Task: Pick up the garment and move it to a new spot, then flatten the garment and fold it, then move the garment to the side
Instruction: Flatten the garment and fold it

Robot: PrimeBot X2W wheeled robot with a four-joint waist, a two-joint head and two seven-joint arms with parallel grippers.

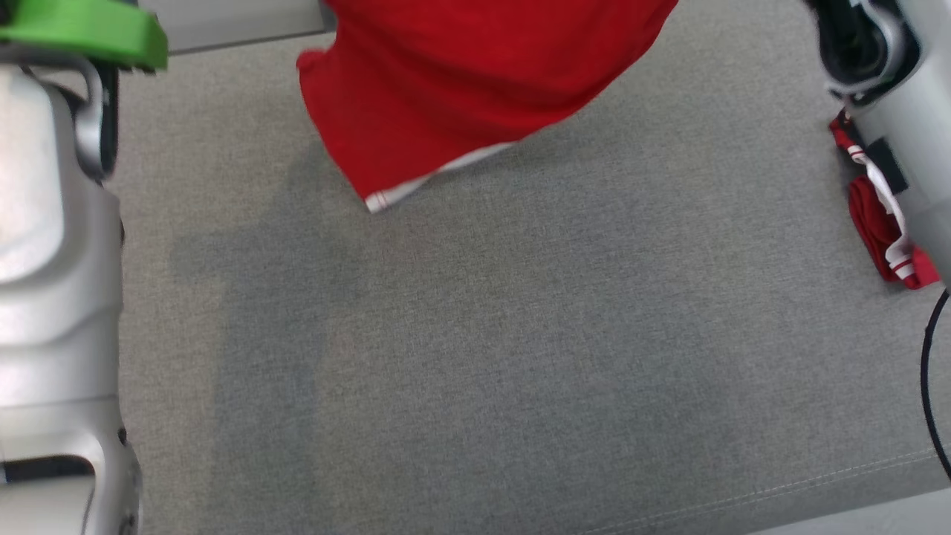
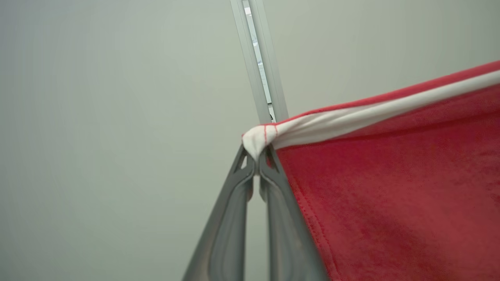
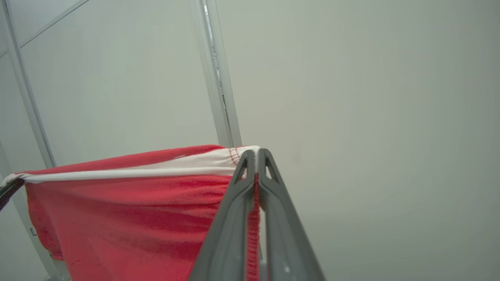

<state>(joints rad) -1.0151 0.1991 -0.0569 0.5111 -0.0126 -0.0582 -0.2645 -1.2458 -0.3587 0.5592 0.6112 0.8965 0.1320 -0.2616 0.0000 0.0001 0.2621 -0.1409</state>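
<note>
The left pincer [image 2: 256,156] is pinched tight on one white corner of the garment [image 1: 475,89], which hangs over the table's [image 1: 520,334] far edge. The right pincer [image 3: 256,158] pinches the other corner. I think both should go down together, top pulled tight, so it lands flat.

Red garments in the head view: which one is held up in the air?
The big red garment at the top, held by left gripper and right gripper; the small red bundle lies crumpled at the right edge.
</note>
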